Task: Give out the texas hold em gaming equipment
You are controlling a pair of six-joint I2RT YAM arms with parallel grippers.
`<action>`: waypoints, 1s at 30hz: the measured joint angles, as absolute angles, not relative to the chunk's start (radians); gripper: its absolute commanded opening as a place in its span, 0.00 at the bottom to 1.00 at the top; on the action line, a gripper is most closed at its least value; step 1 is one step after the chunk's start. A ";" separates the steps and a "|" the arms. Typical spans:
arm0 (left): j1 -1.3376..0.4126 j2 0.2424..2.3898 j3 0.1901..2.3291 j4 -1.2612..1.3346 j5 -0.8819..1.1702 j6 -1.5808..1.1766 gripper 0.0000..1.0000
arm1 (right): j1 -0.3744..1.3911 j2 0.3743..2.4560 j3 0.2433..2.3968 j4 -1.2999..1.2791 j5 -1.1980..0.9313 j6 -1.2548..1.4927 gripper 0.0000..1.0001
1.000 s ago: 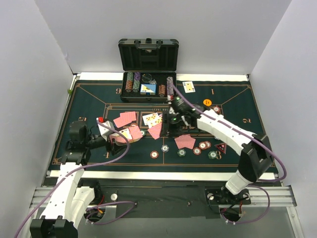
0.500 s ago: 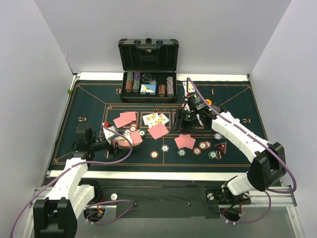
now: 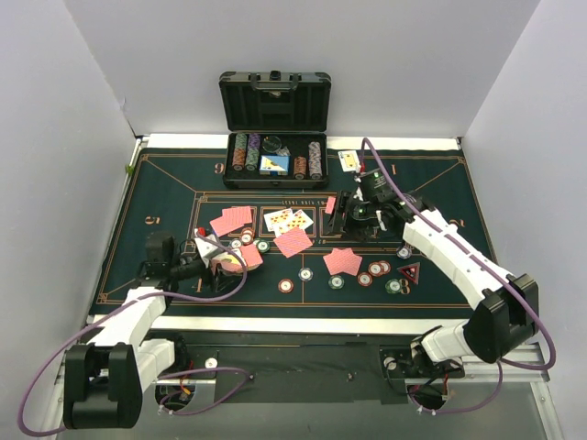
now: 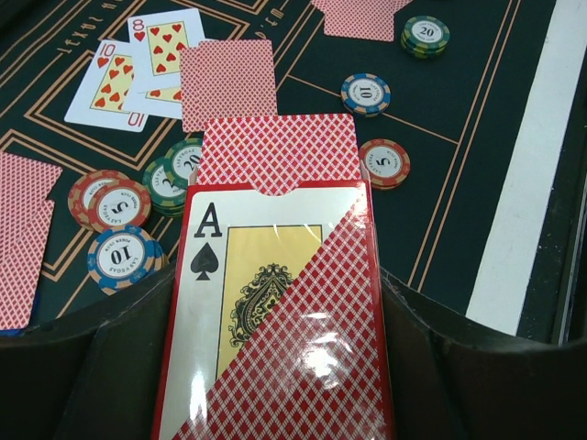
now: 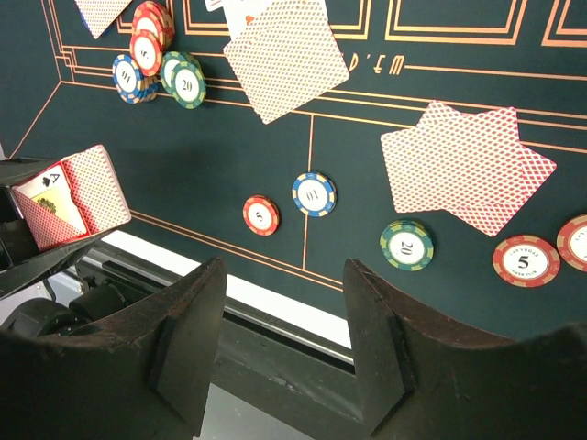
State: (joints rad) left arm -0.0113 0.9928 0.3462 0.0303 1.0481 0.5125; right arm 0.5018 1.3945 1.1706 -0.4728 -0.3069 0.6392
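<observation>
We judged the card box (image 4: 275, 302) light, glossy, crushable: left gripper (image 4: 273, 385) jaws clamped its long edges, right gripper (image 5: 284, 353) jaws apart, empty.

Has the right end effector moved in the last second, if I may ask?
Yes, the right end effector shifted rightward, away from the case.

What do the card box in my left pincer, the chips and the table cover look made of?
Card box: probably thin card under glossy clear film, given the glare patches on its print.
Chips: likely moulded plastic or clay composite, matte striped rims, printed centre labels.
Table cover: seems matte felt or cloth; no reflections, printed orange lines.
</observation>
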 measured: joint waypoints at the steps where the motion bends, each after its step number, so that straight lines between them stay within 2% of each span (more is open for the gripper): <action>1: -0.011 1.003 0.346 0.034 1.047 0.513 0.00 | 0.498 1.394 1.168 -0.472 -0.308 0.641 0.49; 10: 0.038 1.129 0.380 -0.002 1.043 0.564 0.00 | 0.477 1.394 1.151 -0.468 -0.316 0.657 0.50; 18: 0.168 1.308 0.577 -0.276 1.067 0.786 0.00 | 0.458 1.364 1.129 -0.465 -0.316 0.669 0.50; 23: 0.217 1.337 0.597 -0.417 1.090 0.940 0.00 | 0.458 1.362 1.129 -0.464 -0.316 0.683 0.50; 30: 0.218 1.340 0.602 -0.551 1.102 1.146 0.15 | 0.457 1.362 1.129 -0.464 -0.319 0.703 0.50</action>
State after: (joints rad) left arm 0.2180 1.3396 0.6022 -0.5507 1.1023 1.1461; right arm 0.4568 1.3621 1.1286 -0.4641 -0.3195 0.7033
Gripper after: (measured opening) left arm 0.748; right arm 0.500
